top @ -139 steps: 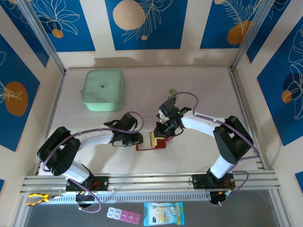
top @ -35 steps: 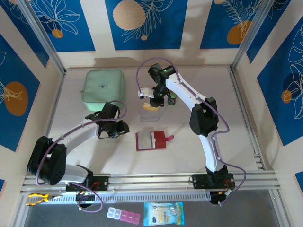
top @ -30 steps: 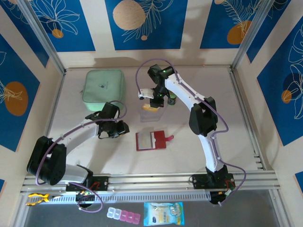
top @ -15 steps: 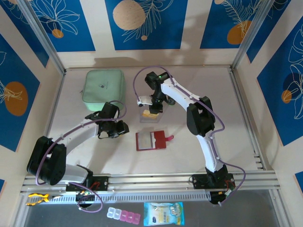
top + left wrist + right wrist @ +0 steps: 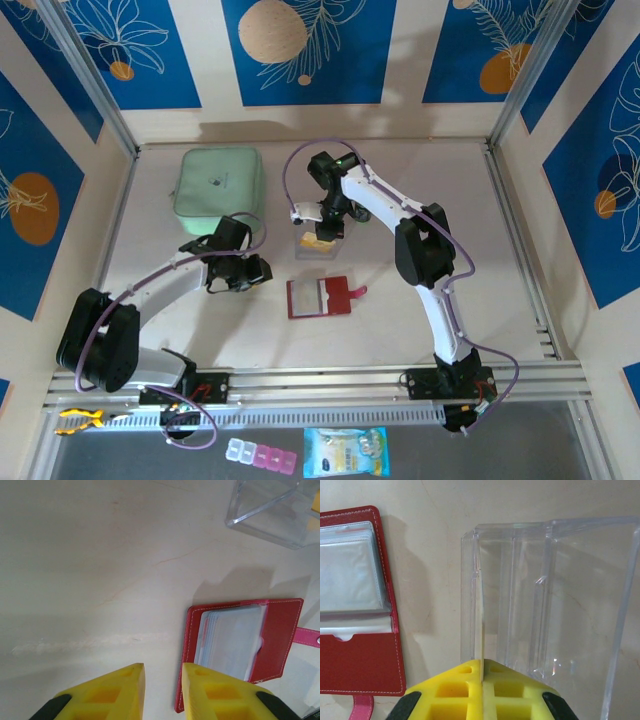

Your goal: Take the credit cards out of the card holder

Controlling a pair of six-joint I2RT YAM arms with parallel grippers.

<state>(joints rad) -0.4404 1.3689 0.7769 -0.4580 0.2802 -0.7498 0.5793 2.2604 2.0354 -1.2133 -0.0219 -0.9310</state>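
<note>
The dark-red card holder [image 5: 318, 297] lies open on the table with its clear sleeves [image 5: 230, 640] up and its pink snap tab [image 5: 357, 291] to the right. My right gripper [image 5: 483, 661] is shut on a thin tan credit card [image 5: 482, 615]. The card stands edge-on, low over the left compartment of the clear plastic tray [image 5: 545, 595]. From above, the card [image 5: 318, 241] shows at the tray, just behind the holder. My left gripper [image 5: 162, 667] is open by a narrow gap with nothing in it, over bare table at the holder's left edge [image 5: 186, 650].
A mint-green pouch [image 5: 219, 190] lies at the back left. Metal rails run along the table's near edge [image 5: 320, 382]. A pill organiser [image 5: 261, 455] and a blue packet [image 5: 345, 450] sit below the rails, off the table.
My right gripper has carried the card up and back, closer to the clear tray. The left arm has moved up and to the left, and the card holder has stayed still.
</note>
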